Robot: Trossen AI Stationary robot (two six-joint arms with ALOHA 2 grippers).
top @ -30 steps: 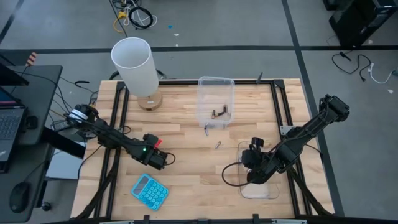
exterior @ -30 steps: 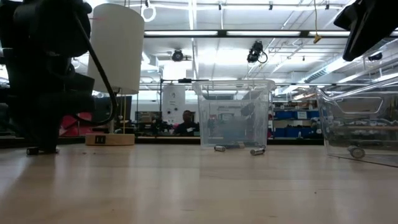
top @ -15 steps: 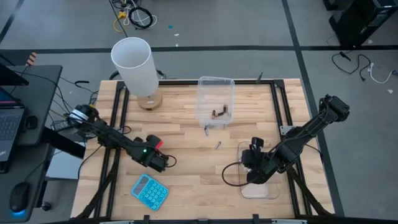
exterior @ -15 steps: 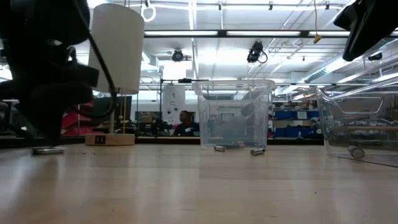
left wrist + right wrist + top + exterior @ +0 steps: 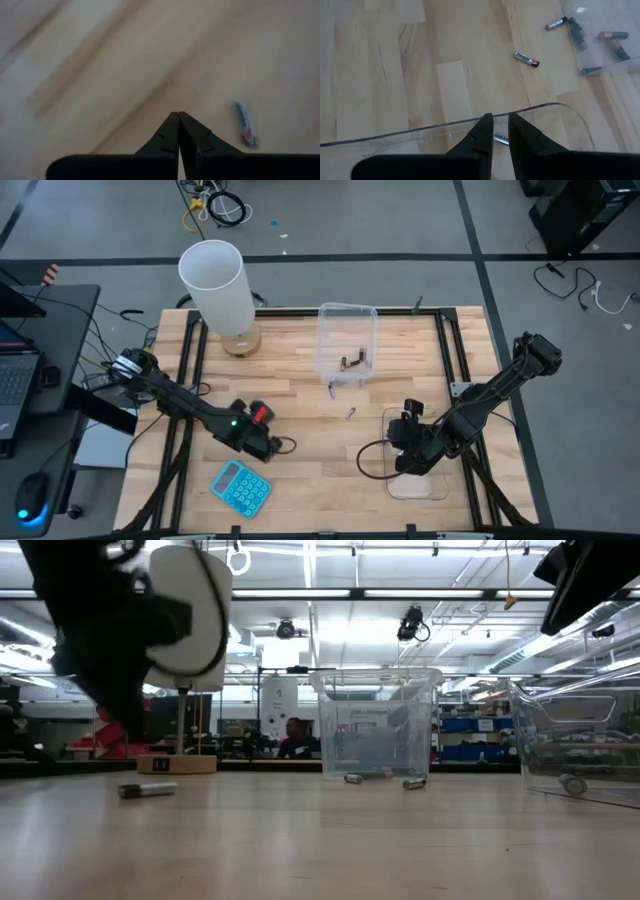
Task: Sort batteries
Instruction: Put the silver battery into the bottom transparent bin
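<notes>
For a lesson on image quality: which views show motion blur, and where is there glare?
Left wrist view: wood grain smeared into streaks, battery soft. Low view: left arm dark and blurred against bright ceiling lights. Right wrist view: sharp, with a bright edge on the tub's rim.

Worktop (image 5: 300,470): pale wood planks, black frame.
Calculator (image 5: 241,486): bright blue.
Lamp shade (image 5: 214,280): white, on a tan wooden base.
Bins (image 5: 347,340): clear plastic.
Batteries (image 5: 526,59): dark and silvery, one with a red tip.
Arms: black.
Floor (image 5: 400,220): grey, dark lines.
</notes>
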